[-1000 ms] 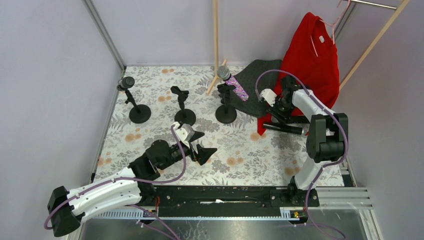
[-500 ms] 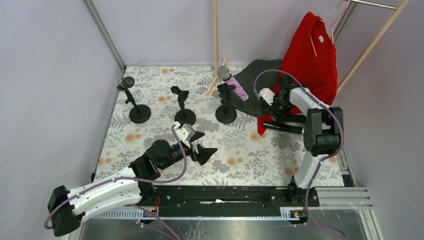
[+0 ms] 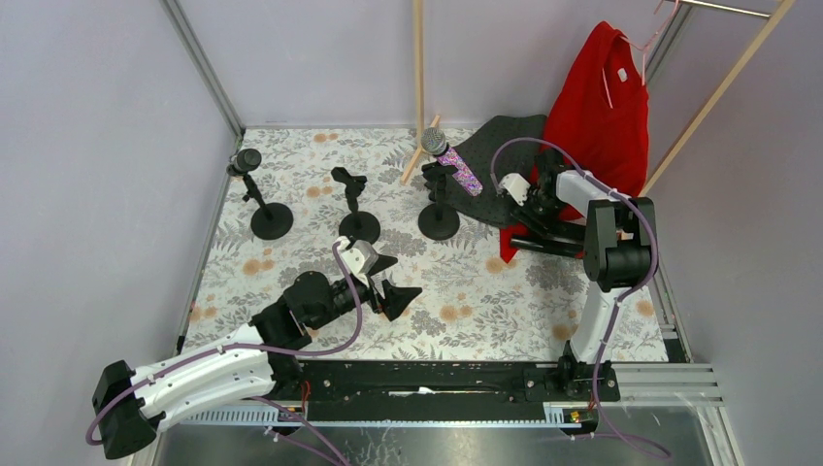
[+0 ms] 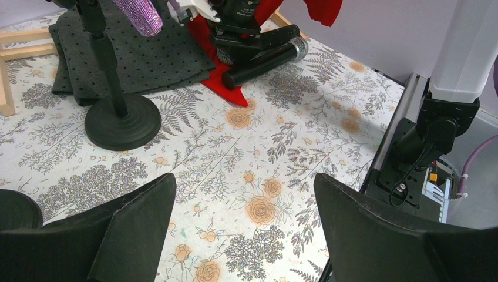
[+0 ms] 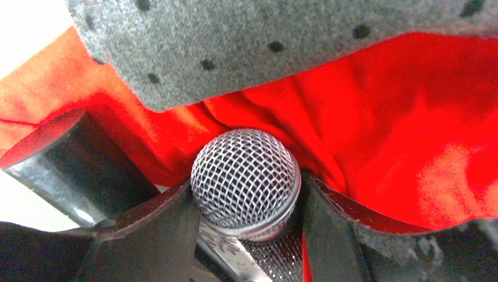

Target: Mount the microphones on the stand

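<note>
While your left gripper (image 4: 242,194) hangs open, your right gripper (image 5: 246,208) seemingly tight around a mesh-headed microphone (image 5: 245,173) on red cloth (image 5: 382,117).

Three stands in a row toward the back edge: left stand (image 3: 271,220), middle stand (image 3: 359,227), right stand (image 3: 439,223).

Four mics: dark mic (image 3: 246,159) by the left edge, purple mic (image 3: 456,167) at back centre, and two near the right edge, flat mic (image 4: 261,60) and mesh-head mic (image 5: 245,176).

Two cloths at the back right corner: red cloth (image 3: 602,107), grey cloth (image 3: 500,146).

Two long wooden poles: upright pole (image 3: 418,58), slanted pole (image 3: 723,87).

Two arms: left arm (image 3: 204,374), right arm (image 3: 611,257).
</note>
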Robot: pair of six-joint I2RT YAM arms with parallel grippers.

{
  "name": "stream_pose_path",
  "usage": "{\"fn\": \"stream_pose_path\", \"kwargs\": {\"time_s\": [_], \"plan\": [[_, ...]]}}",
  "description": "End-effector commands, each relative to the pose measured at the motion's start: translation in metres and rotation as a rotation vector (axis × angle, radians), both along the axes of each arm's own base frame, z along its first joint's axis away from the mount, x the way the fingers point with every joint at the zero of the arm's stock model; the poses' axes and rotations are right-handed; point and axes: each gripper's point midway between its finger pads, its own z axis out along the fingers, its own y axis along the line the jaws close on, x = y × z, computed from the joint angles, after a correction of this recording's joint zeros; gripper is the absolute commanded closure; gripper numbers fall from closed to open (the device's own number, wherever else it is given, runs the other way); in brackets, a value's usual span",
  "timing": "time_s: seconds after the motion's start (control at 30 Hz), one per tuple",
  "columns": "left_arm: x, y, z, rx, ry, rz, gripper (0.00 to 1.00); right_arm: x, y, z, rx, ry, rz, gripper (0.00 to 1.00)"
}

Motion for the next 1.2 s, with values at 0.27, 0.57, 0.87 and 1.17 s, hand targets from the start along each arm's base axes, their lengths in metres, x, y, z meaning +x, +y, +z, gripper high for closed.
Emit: {"fn": "stream_pose_path", "kwargs": {"time_s": [0.27, 0.57, 0.87, 1.17], "plan": [[-0.001, 0.002, 0.017, -0.050, -0.027, 0.004, 0.09, 0.031, 0.020, 0.080, 0.129, -0.198, -0.096, 0.67], [-0.003, 0.006, 0.031, -0.083, -0.079, 0.002, 0.08, 0.013, 0.043, 0.217, 0.358, -0.574, -0.209, 0.75], [-0.012, -0.005, 0.051, -0.153, -0.114, -0.071, 0.08, -0.051, 0.096, 0.326, 1.010, -0.870, -0.297, 0.75], [-0.019, -0.014, 0.064, -0.232, -0.163, -0.114, 0.04, -0.138, 0.129, 0.383, 1.553, -0.855, -0.185, 0.76]]}}
